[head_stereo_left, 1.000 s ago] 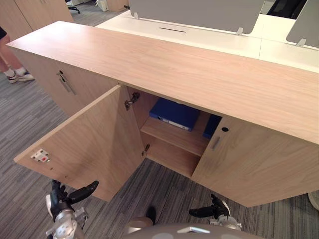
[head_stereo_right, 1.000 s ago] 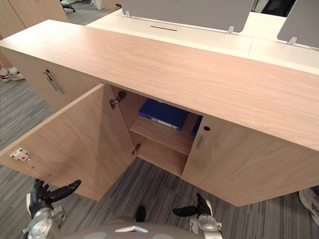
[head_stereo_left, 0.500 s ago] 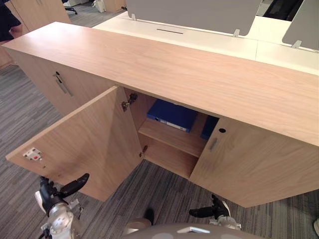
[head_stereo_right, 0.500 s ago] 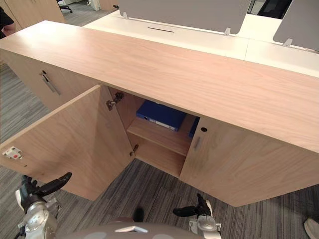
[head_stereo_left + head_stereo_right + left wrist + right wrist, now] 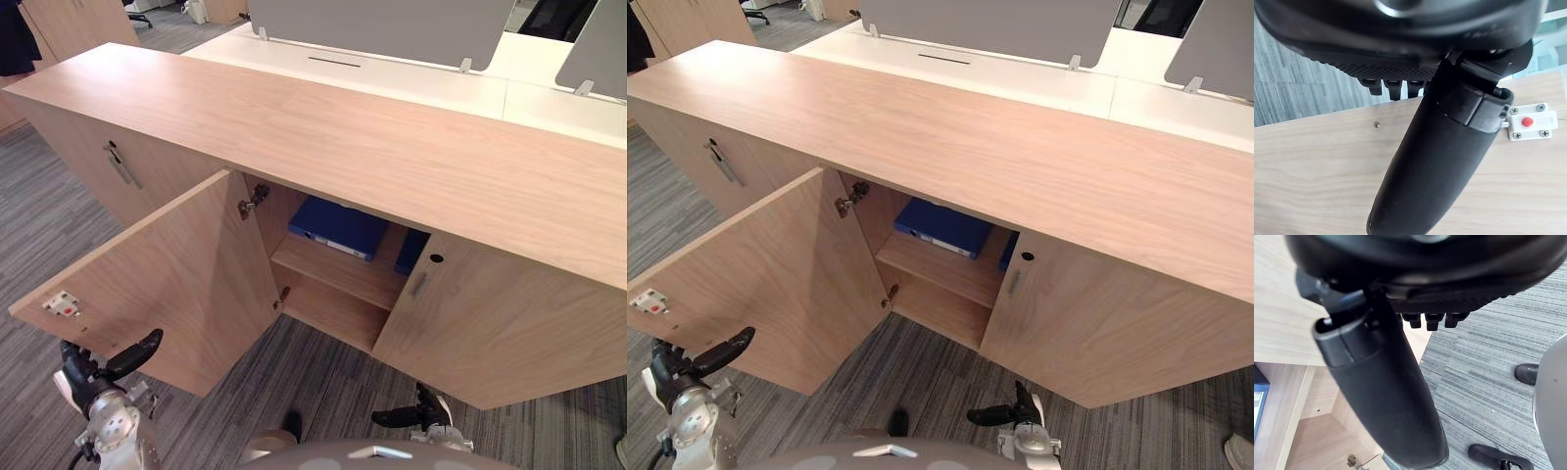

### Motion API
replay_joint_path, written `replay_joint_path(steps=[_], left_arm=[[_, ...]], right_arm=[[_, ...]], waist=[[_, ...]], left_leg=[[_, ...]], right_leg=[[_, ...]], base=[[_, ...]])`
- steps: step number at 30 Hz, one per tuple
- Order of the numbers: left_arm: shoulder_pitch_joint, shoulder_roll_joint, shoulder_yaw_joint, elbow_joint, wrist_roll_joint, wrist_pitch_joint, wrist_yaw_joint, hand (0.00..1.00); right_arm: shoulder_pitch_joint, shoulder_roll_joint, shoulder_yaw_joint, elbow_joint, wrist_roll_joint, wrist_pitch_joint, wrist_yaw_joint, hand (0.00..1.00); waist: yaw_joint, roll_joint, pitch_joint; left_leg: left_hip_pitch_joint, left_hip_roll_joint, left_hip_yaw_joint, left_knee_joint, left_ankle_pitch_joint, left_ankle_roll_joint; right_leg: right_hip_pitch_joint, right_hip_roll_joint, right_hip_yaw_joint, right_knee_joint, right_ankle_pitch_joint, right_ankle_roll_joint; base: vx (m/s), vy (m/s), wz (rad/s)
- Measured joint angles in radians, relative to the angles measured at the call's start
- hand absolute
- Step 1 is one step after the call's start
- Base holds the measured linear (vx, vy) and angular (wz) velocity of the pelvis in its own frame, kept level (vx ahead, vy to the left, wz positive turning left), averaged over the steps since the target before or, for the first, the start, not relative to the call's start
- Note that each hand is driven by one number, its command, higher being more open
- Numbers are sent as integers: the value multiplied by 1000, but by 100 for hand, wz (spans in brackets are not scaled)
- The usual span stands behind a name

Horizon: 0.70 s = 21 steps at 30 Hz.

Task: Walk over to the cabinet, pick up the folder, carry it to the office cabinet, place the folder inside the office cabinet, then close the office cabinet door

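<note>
Office, desk dividers, grey carpet

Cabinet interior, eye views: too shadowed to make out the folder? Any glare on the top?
Left eye view: interior shaded, yet the blue folder shows on the upper shelf; pale glare on the left end of the cabinet top. Left wrist view: the thumb of the left hand covers much of the door.

One open door, two robot hands
</note>
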<state>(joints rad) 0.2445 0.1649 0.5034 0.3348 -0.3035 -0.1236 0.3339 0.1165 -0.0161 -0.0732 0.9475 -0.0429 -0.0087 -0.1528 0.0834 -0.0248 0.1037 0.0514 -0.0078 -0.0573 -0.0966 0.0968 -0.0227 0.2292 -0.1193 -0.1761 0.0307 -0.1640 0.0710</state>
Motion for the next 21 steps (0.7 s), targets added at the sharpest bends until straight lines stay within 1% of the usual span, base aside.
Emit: replay_joint_path(steps=[4,9,21], left_arm=[[-1,-22,2,-1,19,0,4,100],[-3,-23,-1,-1,60,0,4,100],[-1,-23,-6,-1,117,1,8,100]], right_arm=[[-2,9,-23,0,0,3,-2,100],[-6,10,-23,0,0,6,-4,100],[-9,10,-25,6,0,8,-5,100]], waist=[[0,-5,3],[0,-16,9],[0,-21,14]], left_leg=[[0,0,0,0,-2,0],[-2,0,-4,0,-2,-1],[-5,0,-6,0,-4,0]], right_leg=[[0,0,-1,0,-1,-1],[0,0,-4,0,-2,-2],[-1,-2,-6,0,-4,1]], base=[[0,0,0],[0,0,0],[0,0,0]])
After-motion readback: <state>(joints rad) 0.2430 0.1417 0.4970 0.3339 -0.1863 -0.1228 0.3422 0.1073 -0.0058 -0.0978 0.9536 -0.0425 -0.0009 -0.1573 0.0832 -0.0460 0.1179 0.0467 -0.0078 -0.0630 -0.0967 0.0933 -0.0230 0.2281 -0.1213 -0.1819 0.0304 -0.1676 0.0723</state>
